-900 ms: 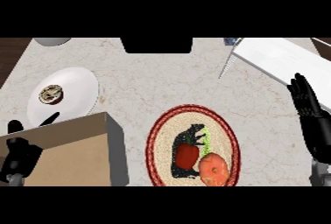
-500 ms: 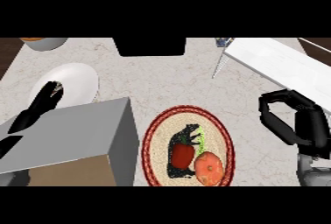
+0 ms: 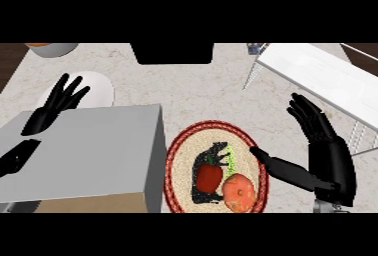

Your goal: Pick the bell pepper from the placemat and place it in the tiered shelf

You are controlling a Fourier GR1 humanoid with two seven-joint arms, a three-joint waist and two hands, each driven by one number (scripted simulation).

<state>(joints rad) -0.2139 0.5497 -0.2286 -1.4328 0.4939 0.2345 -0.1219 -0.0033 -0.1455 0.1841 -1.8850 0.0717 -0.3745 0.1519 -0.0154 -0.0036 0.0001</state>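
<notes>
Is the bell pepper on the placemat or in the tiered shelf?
On the placemat: the bell pepper lies inside its rim, the right hand open beside it.

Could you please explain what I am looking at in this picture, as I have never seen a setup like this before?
This is a single view, taken as if from a humanoid robot's head, looking steeply down at a kitchen counter. The black shapes are its two hands. The left hand is at the view's left and partly covers a white plate. The right hand is at the view's right. Both are open and hold nothing. The big grey block at the left is a box, close to the camera. On the counter lies a round placemat with a red bell pepper and a round orange fruit on it. The white tiered shelf, where the pepper should go, stands at the upper right.
</notes>
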